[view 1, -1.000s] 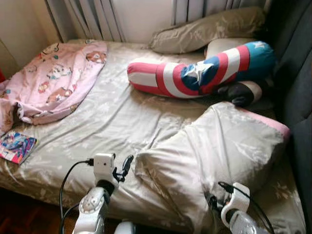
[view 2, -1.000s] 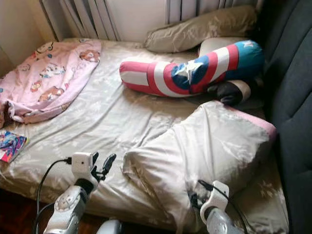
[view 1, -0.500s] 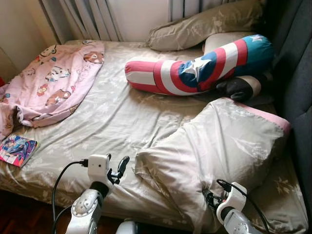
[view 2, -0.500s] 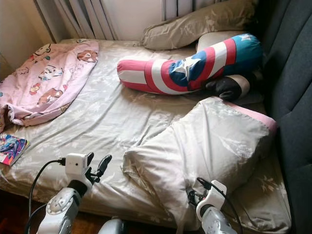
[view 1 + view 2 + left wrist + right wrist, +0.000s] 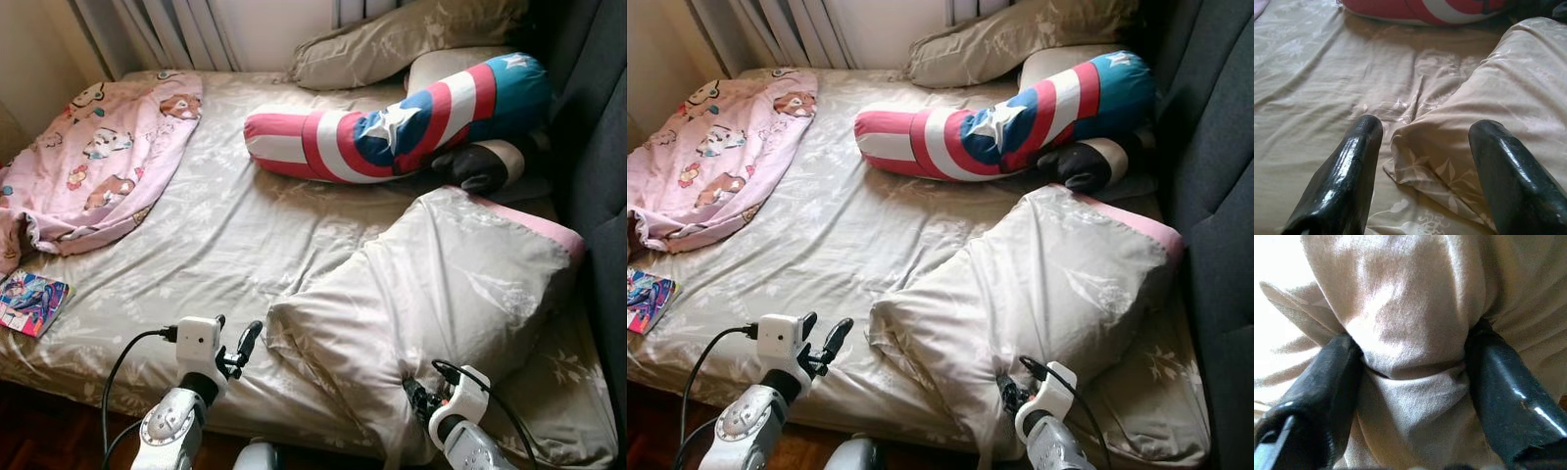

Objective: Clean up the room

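A large beige flowered pillow (image 5: 441,284) with a pink edge lies crooked on the bed's near right side. My right gripper (image 5: 416,397) is at its near edge, shut on a bunch of the pillow's fabric (image 5: 1410,352) squeezed between both fingers. At the bed's front edge my left gripper (image 5: 235,338) stands open. The pillow's near left corner (image 5: 1415,152) lies between its fingers, touching neither.
A red, white and blue star bolster (image 5: 392,122) lies across the far side, with a black-and-white plush thing (image 5: 480,168) beside it and another beige pillow (image 5: 392,39) behind. A pink cartoon blanket (image 5: 93,157) and a colourful book (image 5: 31,302) lie at left. A dark headboard (image 5: 598,127) lines the right.
The whole picture has slid a little, so the camera moved. My right gripper still holds the pillow and my left gripper stays open at its corner.
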